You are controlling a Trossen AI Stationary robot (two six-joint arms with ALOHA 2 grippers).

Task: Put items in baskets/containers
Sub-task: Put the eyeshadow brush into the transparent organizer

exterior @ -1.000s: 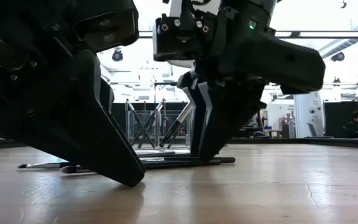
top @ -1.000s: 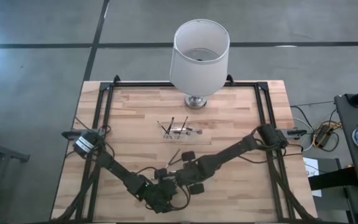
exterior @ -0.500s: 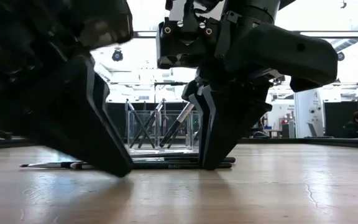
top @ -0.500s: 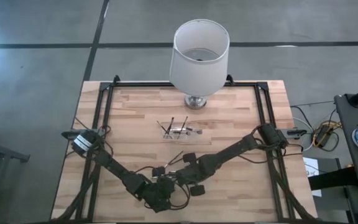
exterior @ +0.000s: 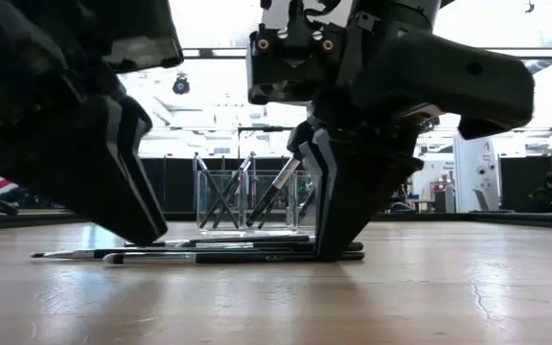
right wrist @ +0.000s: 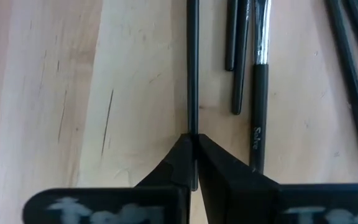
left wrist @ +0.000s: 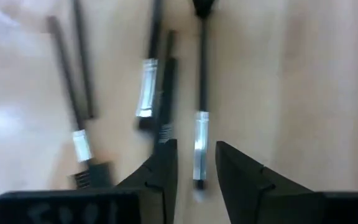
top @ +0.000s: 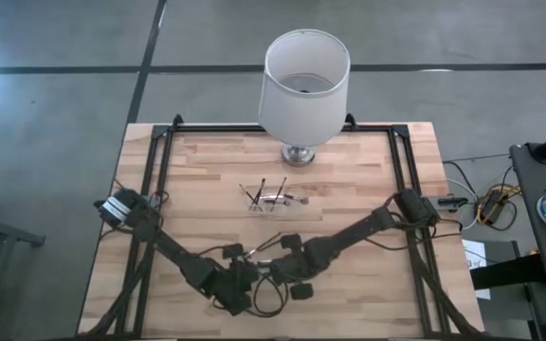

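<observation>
I am looking down at my wooden table (top: 207,170), and both arms are reaching low near the front edge, close together. My right gripper (right wrist: 193,163) is pinching one thin black brush (right wrist: 192,68) tight between its two fingers, with the tips down at the wood. My left gripper (left wrist: 194,163) is sitting with its fingers a little apart, holding nothing, and a brush with a shiny silver band (left wrist: 201,140) is lying in the gap between them. More dark brushes (exterior: 199,253) are lying flat on the table beside both grippers. The clear plastic holder (top: 271,200) is standing near the middle of the table, farther back, with a few brushes (top: 265,187) poking up out of it. The big white lamp (top: 304,85) is standing behind it.
</observation>
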